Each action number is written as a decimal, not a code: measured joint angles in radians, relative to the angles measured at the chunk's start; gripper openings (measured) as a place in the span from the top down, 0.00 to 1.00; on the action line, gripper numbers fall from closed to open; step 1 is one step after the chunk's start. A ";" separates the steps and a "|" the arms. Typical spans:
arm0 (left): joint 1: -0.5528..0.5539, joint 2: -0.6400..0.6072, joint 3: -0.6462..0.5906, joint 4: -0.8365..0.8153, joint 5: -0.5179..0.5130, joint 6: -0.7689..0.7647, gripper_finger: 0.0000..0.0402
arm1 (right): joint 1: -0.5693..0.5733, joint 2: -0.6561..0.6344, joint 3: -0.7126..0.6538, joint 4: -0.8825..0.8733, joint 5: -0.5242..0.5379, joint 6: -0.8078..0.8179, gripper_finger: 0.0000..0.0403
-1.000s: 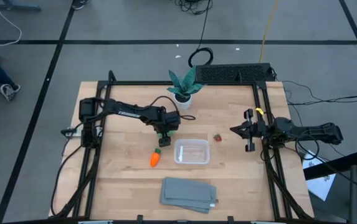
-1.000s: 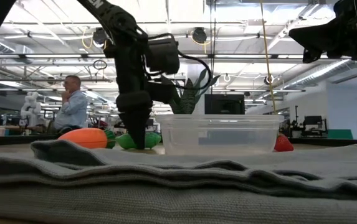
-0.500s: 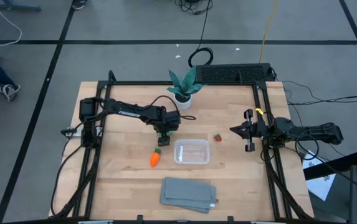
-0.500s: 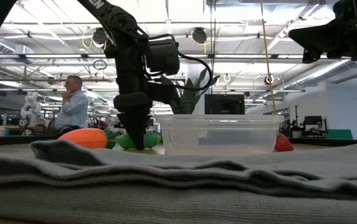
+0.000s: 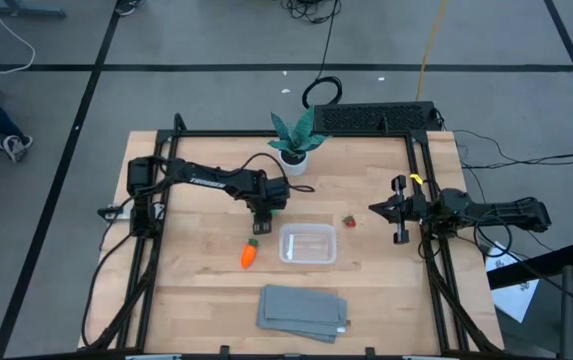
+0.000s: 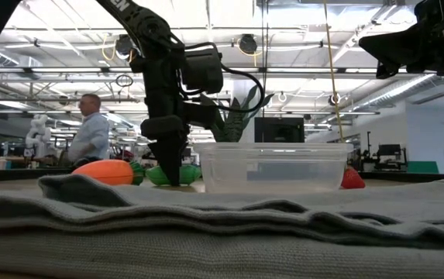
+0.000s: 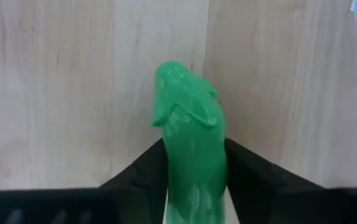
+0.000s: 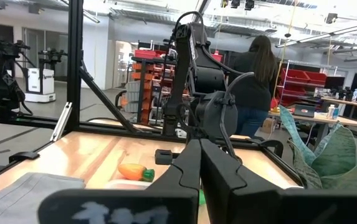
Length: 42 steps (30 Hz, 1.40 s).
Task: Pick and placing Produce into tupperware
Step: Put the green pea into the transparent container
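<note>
Beside the tupperware [image 5: 308, 244], left tool [image 5: 259, 227] grips the green pod [image 7: 189, 149].

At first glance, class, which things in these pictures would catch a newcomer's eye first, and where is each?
The left gripper stands out mid-table, its fingers closed around the green pod. Just beside it sit the bright orange carrot and the clear tupperware, which holds nothing yet. A tiny red berry lies between the tupperware and the waiting right gripper.
</note>
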<state>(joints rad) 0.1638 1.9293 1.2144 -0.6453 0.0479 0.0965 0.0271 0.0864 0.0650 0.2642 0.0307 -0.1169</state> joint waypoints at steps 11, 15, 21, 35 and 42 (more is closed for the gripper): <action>-0.006 0.006 0.069 -0.114 0.007 0.031 0.69 | 0.000 0.000 0.000 0.000 0.000 0.000 1.00; -0.015 0.002 0.134 -0.164 -0.019 0.058 0.70 | 0.000 0.000 0.000 0.000 0.000 0.000 1.00; -0.017 0.002 0.247 -0.252 -0.025 0.084 0.73 | 0.000 0.000 0.000 0.000 0.000 0.000 1.00; -0.017 0.002 0.452 -0.455 -0.031 0.131 0.70 | 0.000 0.000 0.000 0.000 0.000 0.001 1.00; -0.017 0.000 0.552 -0.514 -0.032 0.137 0.70 | 0.000 0.000 0.000 0.000 0.000 0.000 1.00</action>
<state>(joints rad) 0.1471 1.9297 1.7665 -1.1596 0.0160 0.2333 0.0269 0.0864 0.0650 0.2646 0.0303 -0.1165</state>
